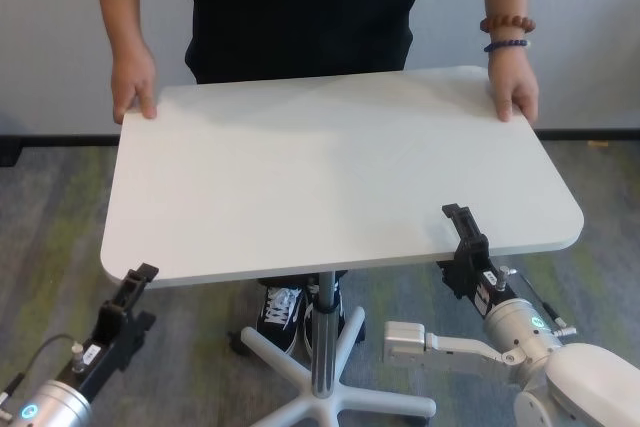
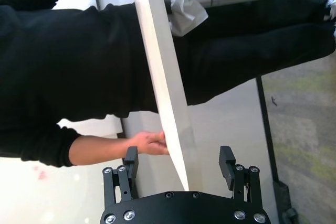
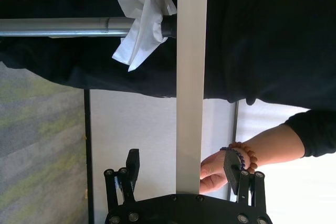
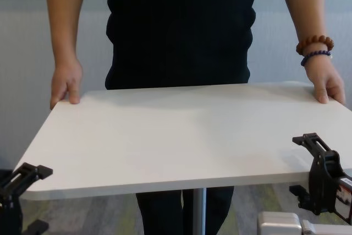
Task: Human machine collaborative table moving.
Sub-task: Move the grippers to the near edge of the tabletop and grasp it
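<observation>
A: Where are the grippers?
B: The left gripper is at seven o'clock and the right gripper at four, both spread wide and straddling the near edge of the desk without pinching it.
A: And the person?
B: At twelve o'clock, both hands gripping the far corners.

Table top smooth, matt white; pole shiny metal — crumpled paper tissue beside it.

White table on grey carpet
</observation>
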